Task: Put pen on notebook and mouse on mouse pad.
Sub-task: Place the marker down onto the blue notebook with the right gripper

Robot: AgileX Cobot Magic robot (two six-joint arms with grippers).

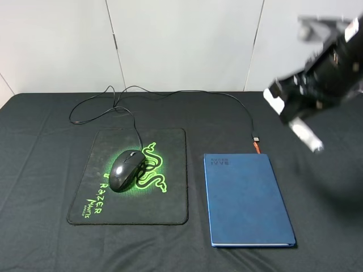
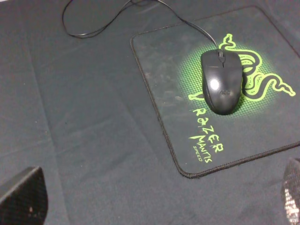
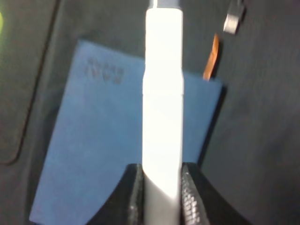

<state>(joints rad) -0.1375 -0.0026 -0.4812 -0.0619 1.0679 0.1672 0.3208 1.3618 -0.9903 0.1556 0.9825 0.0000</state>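
The black mouse [image 1: 126, 170] [image 2: 221, 86] lies on the black mouse pad [image 1: 170, 204] [image 2: 164, 61], over its green logo. To the pad's right lies the dark blue notebook [image 1: 247, 201] [image 3: 93, 140], flat and bare. My right gripper [image 1: 295, 115] [image 3: 162, 197] hangs blurred in the air above and to the right of the notebook's far end, shut on the white pen [image 1: 308, 137] [image 3: 162, 117]. The pen slants down out of it, tip lowest. My left gripper [image 2: 157, 199] is open and empty over bare cloth near the pad's left front corner; only its fingertips [image 2: 23, 197] show.
A black cloth covers the table [image 1: 51, 124]. The mouse's thin cable [image 1: 170, 92] loops across the back and ends in a plug [image 1: 256, 139] [image 3: 233, 18] by the notebook's far corner. There an orange ribbon [image 1: 257, 148] [image 3: 211, 63] sticks out.
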